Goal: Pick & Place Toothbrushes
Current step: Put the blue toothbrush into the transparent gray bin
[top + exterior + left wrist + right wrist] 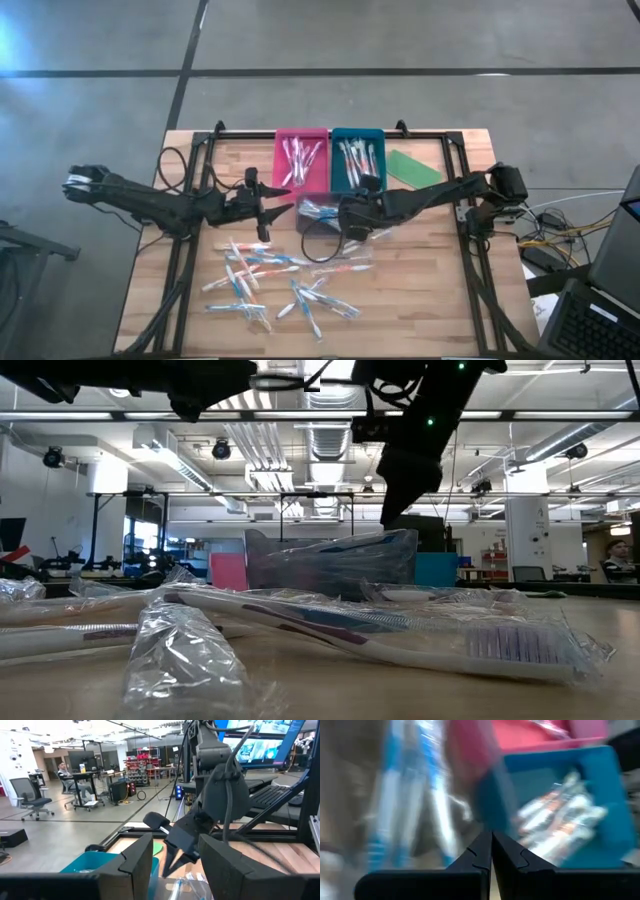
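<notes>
Several wrapped toothbrushes [270,282] lie loose on the wooden table's near half and fill the front of the low view [400,632]. More lie in the pink tray [300,160], the blue tray [357,160] and a clear tray [316,211] at mid-table. My right gripper [491,842] slants down over the clear tray's right side [338,216], shut, with nothing seen between its fingers. In the low view its tip [390,520] hangs just above the clear tray [330,560]. My left gripper [283,205] stands open and level just left of that tray, facing the right gripper [172,857].
A flat green piece [413,167] lies right of the blue tray. A black frame [455,150] rims the table. A cable loop [320,243] hangs under my right arm. Laptops and cables [590,270] stand off the table's right side.
</notes>
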`<state>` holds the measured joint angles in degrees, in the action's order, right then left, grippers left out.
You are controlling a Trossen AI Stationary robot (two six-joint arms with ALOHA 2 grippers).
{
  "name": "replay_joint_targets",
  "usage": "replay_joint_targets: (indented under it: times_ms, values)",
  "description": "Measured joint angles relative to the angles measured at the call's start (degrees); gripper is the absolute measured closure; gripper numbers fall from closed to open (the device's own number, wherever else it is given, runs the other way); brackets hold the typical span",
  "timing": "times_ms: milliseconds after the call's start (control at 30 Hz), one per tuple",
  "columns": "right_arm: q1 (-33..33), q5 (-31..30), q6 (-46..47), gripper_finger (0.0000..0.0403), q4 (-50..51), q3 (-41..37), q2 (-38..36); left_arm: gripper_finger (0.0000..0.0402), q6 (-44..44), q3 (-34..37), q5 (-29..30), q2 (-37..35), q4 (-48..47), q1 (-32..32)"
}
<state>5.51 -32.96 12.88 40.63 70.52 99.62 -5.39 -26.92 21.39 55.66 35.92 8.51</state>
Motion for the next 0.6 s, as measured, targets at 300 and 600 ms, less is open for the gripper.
replay_joint_targets:
  times_ms: [300,600]
  values:
    - [0.1,5.7,0.7,0.0395,-0.4,0.1,-0.5,0.0236,0.0,0.0,-0.1,0.0,0.0,0.0]
    - [-0.5,14.1,3.1,0.0395,0.2,-0.2,-0.5,0.0236,0.1,0.0,-0.1,0.0,0.0,0.0]
